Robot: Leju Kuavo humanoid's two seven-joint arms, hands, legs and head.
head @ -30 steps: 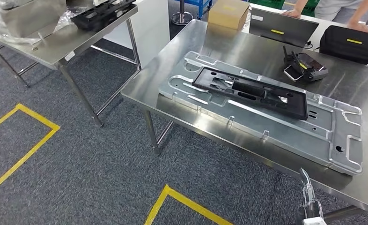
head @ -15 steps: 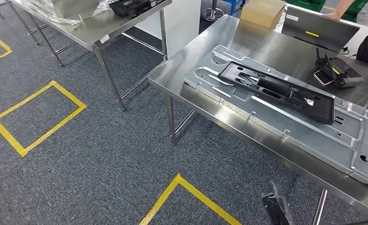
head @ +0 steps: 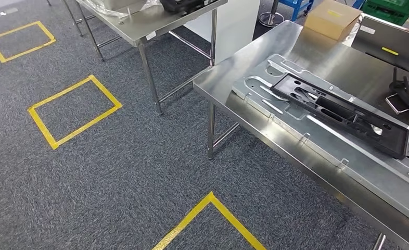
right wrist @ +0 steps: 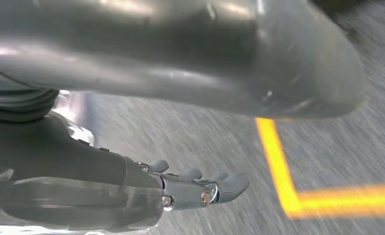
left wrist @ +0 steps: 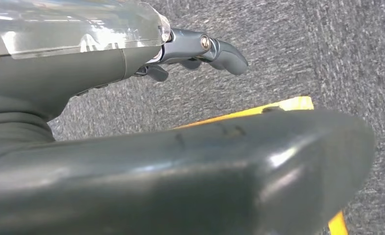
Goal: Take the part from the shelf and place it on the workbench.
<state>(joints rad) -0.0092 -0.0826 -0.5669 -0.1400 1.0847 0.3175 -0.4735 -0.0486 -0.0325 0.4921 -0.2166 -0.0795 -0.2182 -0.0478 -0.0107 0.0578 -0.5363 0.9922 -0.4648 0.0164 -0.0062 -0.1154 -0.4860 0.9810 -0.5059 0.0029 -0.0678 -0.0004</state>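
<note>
head view: a black part point(head: 344, 114) lies on a grey metal plate point(head: 317, 139) on the steel workbench point(head: 301, 62). another black part point(head: 184, 5) sits on the far steel table point(head: 145, 21) with clear plastic wrap point(head: 122, 6). on the bench are also a cardboard box point(head: 332, 18), a dark laptop point(head: 395, 44) with a yellow strip and a small black device point(head: 408, 99). yellow tape squares point(head: 73, 110) mark the grey carpet point(head: 114, 177). no writing can be read on any of these.

left wrist view: the left hand point(left wrist: 190, 54) hangs over the carpet, fingers loosely stretched out, holding nothing; a strip of yellow tape lies on the floor beyond its fingertips.

right wrist view: the right hand point(right wrist: 190, 188) is also empty, fingers extended, over carpet with a yellow tape corner point(right wrist: 283, 196) past its fingertips; the picture is blurred.

risk, as a judgement: both hands hang low, far from either part; a hanging arm could clip the bench edge while walking, and a blurred view could spoil the next reach.
</note>
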